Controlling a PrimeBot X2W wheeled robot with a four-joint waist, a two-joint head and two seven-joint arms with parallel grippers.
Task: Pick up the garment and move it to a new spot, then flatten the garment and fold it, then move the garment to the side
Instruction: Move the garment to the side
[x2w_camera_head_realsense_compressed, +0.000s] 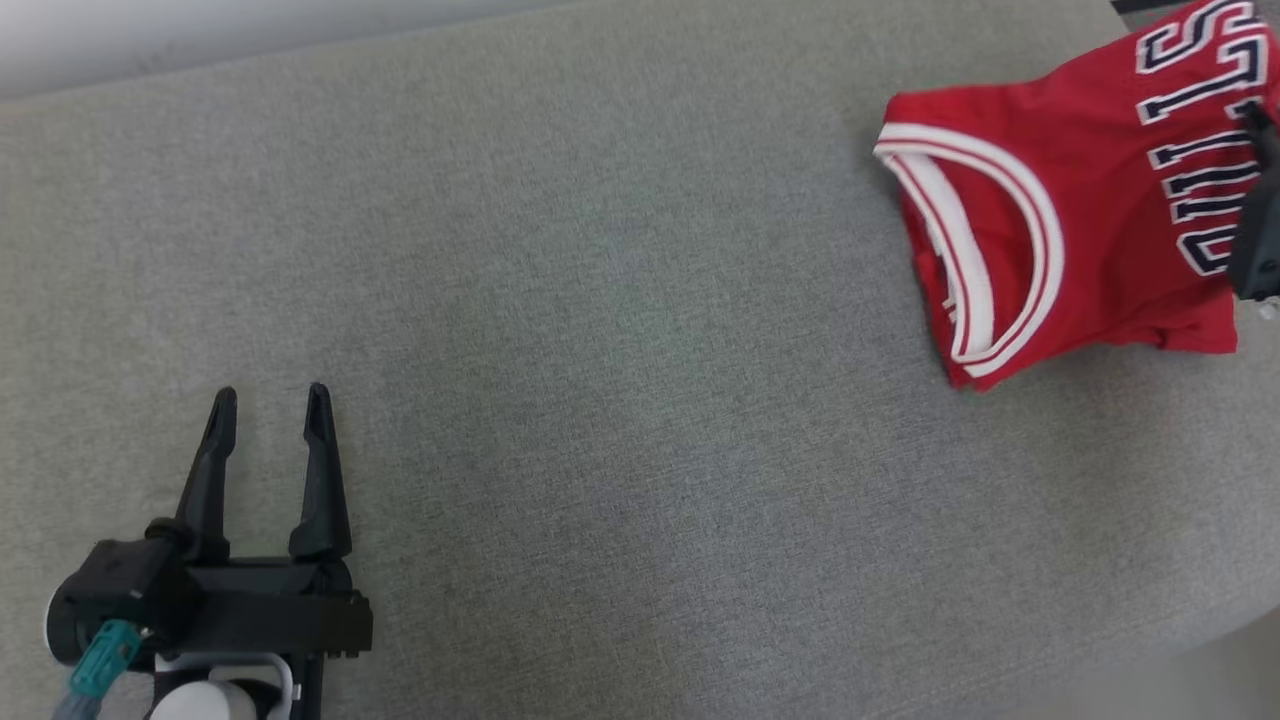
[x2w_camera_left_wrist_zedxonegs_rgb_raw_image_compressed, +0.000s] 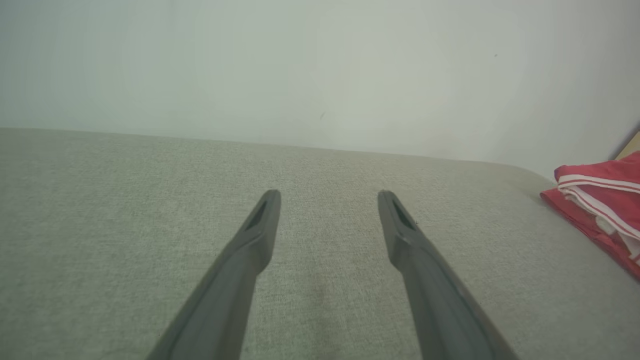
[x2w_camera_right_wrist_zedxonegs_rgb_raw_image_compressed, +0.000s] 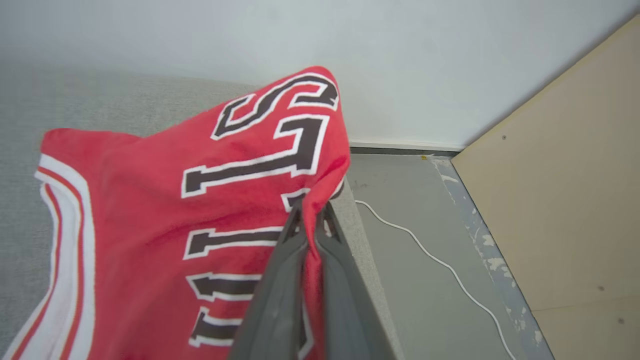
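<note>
The garment (x2w_camera_head_realsense_compressed: 1080, 200) is a red jersey with a white-trimmed neckline and dark lettering, lying bunched and partly lifted at the far right of the grey padded surface (x2w_camera_head_realsense_compressed: 620, 330). My right gripper (x2w_camera_right_wrist_zedxonegs_rgb_raw_image_compressed: 311, 212) is shut on a fold of the jersey (x2w_camera_right_wrist_zedxonegs_rgb_raw_image_compressed: 165, 210) near its lettering, and its dark body shows at the head view's right edge (x2w_camera_head_realsense_compressed: 1258, 215). My left gripper (x2w_camera_head_realsense_compressed: 270, 400) hovers open over bare surface at the lower left, far from the jersey. In the left wrist view its fingers (x2w_camera_left_wrist_zedxonegs_rgb_raw_image_compressed: 265, 220) spread wide and the jersey (x2w_camera_left_wrist_zedxonegs_rgb_raw_image_compressed: 605, 200) lies at the right edge.
The surface's right edge (x2w_camera_right_wrist_zedxonegs_rgb_raw_image_compressed: 357, 235) runs just beside the right gripper. Below it is a grey floor (x2w_camera_right_wrist_zedxonegs_rgb_raw_image_compressed: 415, 260) with a white cable (x2w_camera_right_wrist_zedxonegs_rgb_raw_image_compressed: 430, 255), and a tan board (x2w_camera_right_wrist_zedxonegs_rgb_raw_image_compressed: 565, 190) leans at the right. A pale wall (x2w_camera_left_wrist_zedxonegs_rgb_raw_image_compressed: 320, 65) backs the surface.
</note>
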